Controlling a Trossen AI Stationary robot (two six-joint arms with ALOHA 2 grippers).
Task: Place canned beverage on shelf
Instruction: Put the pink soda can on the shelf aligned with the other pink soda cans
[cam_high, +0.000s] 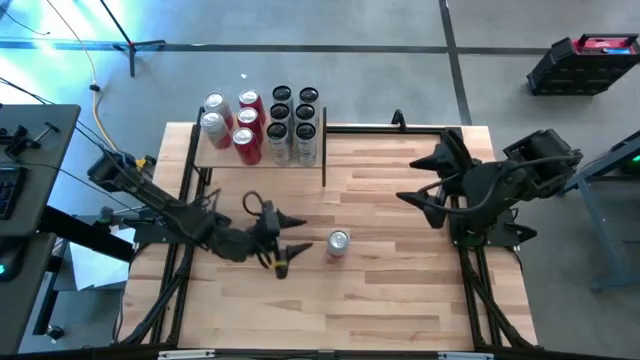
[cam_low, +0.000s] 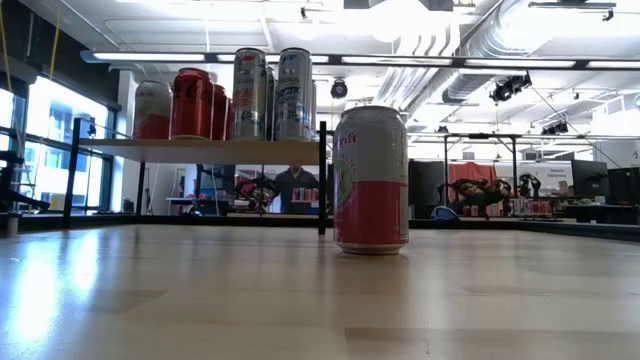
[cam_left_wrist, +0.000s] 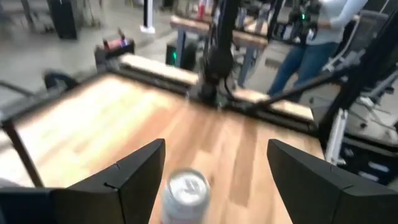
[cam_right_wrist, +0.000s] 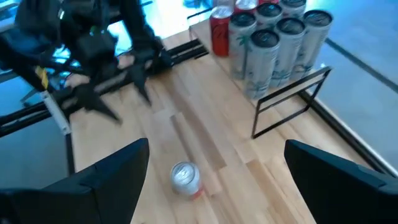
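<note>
A single beverage can (cam_high: 338, 243), silver on top with a pink lower band, stands upright on the wooden tabletop (cam_high: 400, 290) just below the middle of the high view. In the low view it stands near the centre of the frame, well in front of the shelf (cam_low: 200, 150).

The left tool (cam_high: 285, 240) is held well above the tabletop in the lower left of the high view, just left of the can and pointing at it. Its two dark fingers (cam_left_wrist: 134, 177) stand apart, and in the left wrist view the can's silver top (cam_left_wrist: 185, 186) shows between them at the bottom centre of the frame, not touched by either finger.

The right tool (cam_high: 418, 180) sits at the right of the high view, over the tabletop's right part and well apart from the can. Its fingers (cam_right_wrist: 109, 180) are spread wide and hold nothing.

The shelf (cam_high: 222, 155), a small light-wood board with thin black posts, is in the upper left of the tabletop. On it stand red and silver cans (cam_high: 247, 135) on its left part and a block of taller silver cans with dark tops (cam_high: 293, 125) on its right part.
</note>
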